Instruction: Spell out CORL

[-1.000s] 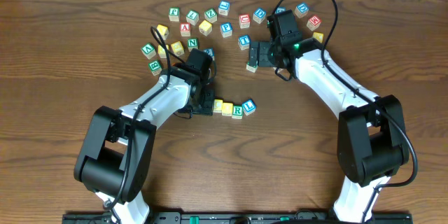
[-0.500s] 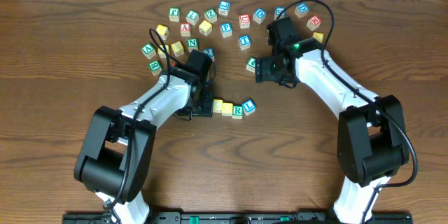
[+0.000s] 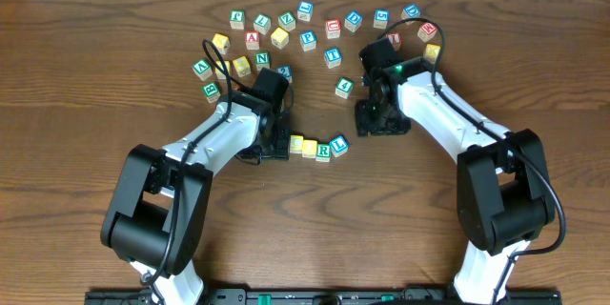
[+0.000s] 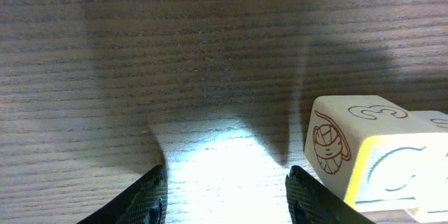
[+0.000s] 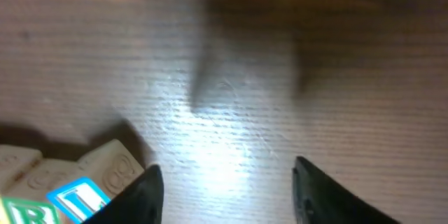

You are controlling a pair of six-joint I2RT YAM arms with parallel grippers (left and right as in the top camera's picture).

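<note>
1. A row of four small wooden alphabet cubes lies on the brown wooden table (image 3: 86, 76) between the two arms: a first yellow-topped cube (image 3: 297, 142), a second yellow-topped cube (image 3: 310, 147), a green-framed R cube (image 3: 324, 151) and a blue-framed L cube (image 3: 339, 143)
2. The L cube sits slightly turned and out of line, against the R cube
3. The left hand (image 3: 277, 143) is at the yellow end of the row, just beside the first cube; its fingers stand apart with only bare table between them
4. The right hand (image 3: 375, 122) is near the L cube but apart from it; its fingers are apart and hold nothing, in a blurred wrist view
5. A loose scatter of other coloured letter cubes (image 3: 307, 38) lies farther back
</note>
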